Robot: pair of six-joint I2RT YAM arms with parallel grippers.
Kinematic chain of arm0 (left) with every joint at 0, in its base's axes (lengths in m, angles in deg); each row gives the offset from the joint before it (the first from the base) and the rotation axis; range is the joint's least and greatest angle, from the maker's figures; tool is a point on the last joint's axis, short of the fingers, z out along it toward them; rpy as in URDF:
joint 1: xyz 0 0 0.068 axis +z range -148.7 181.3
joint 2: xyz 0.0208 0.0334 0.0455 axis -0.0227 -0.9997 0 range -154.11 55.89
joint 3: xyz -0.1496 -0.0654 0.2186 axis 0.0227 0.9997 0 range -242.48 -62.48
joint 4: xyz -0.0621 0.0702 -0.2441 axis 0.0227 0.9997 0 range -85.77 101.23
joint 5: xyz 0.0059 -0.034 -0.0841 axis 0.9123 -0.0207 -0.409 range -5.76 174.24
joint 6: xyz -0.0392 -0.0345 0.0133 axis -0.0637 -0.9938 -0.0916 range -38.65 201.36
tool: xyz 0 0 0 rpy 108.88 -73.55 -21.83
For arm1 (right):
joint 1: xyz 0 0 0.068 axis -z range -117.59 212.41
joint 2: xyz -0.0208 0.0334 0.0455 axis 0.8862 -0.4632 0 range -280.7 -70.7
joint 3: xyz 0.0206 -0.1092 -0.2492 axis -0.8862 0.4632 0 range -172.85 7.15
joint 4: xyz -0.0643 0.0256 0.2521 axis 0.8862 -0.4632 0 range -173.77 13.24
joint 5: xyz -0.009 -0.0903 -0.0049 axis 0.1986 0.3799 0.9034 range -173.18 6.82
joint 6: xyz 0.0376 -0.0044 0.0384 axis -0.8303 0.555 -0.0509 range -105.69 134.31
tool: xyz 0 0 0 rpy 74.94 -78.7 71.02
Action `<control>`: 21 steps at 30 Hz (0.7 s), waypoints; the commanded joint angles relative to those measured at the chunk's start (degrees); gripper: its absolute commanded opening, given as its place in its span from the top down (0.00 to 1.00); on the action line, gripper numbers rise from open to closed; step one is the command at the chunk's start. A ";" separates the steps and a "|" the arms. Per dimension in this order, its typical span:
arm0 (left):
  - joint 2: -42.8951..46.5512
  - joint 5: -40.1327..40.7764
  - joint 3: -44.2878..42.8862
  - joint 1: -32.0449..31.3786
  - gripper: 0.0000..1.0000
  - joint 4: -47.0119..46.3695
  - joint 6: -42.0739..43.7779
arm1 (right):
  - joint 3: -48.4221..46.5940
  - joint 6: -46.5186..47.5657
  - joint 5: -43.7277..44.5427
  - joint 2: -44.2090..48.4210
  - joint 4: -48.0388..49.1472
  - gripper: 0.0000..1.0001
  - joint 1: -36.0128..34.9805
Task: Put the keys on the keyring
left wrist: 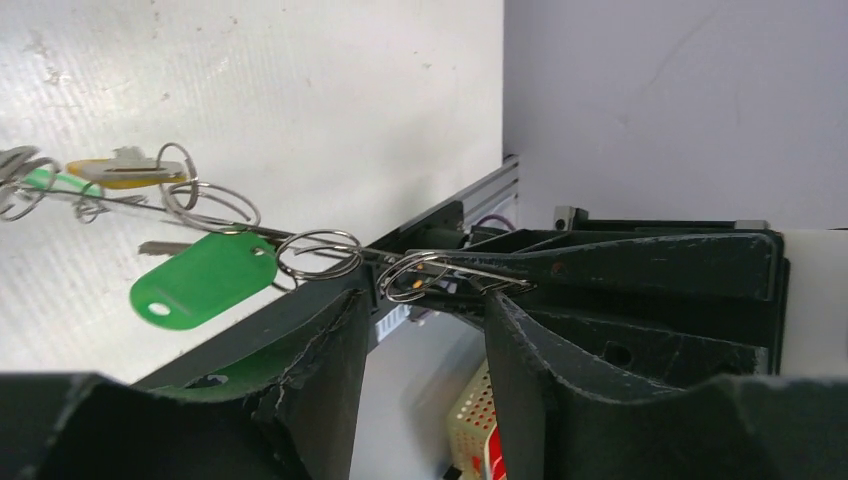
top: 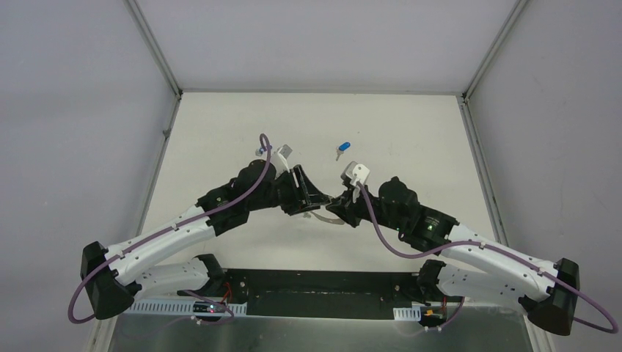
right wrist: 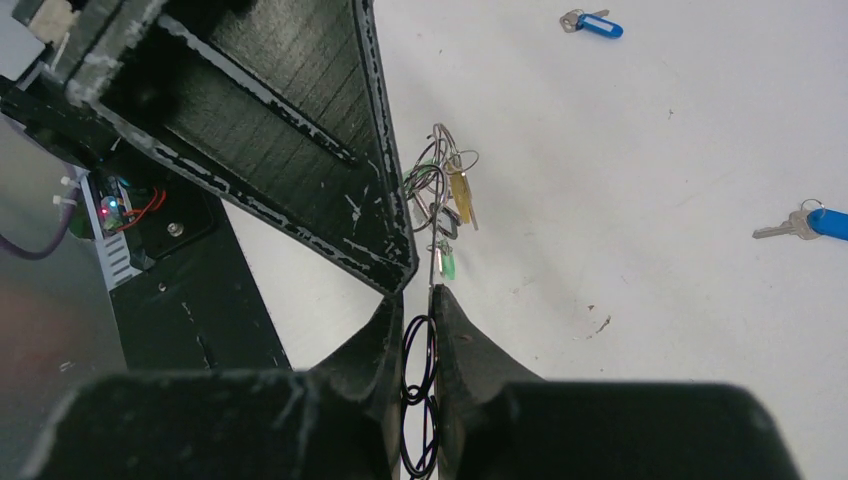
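1. Top view. Both arms reached forward with elbows bent outward, wrists meeting at mid-bench. The left gripper [top: 317, 196] sat just left of the right gripper [top: 339, 205], tips all but touching. One blue-tagged key [top: 342, 149] lay loose on the bench [top: 411, 147], beyond the right gripper and apart from it.
2. Left wrist view. The left gripper's jaws stood apart with nothing clamped. A small split ring [left wrist: 415, 277] sat just above the gap, at the right gripper's fingertip. The keyring [left wrist: 285, 237] ran out from the right gripper, carrying a green-tagged key [left wrist: 205, 282] and a yellow-tagged key [left wrist: 125, 172].
3. Right wrist view. The right gripper was nearly closed, pinching the keyring's dark wire, with the threaded keys bunched just beyond its tips. A second blue-tagged key [right wrist: 592, 22] lay well beyond the right gripper.
4. Handling, as judged. The wire is probably light, springy and slippery, and the keys likely to swing. The plastic heads should give the surest hold.
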 commanded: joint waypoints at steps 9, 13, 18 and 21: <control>3.51 7.60 2.15 0.37 0.53 -12.15 -4.29 | -0.38 -4.65 2.22 2.77 7.88 1.00 0.09; 4.57 8.97 2.05 0.41 0.56 -10.63 -3.16 | -0.38 -4.72 2.20 2.84 7.89 1.00 0.11; 5.78 9.69 0.68 0.51 0.56 -6.78 -1.28 | -0.95 -3.91 2.32 2.55 7.86 1.00 0.09; 6.61 10.14 -0.87 0.63 0.56 -3.84 0.63 | -1.08 -3.33 1.96 2.32 7.84 1.00 0.09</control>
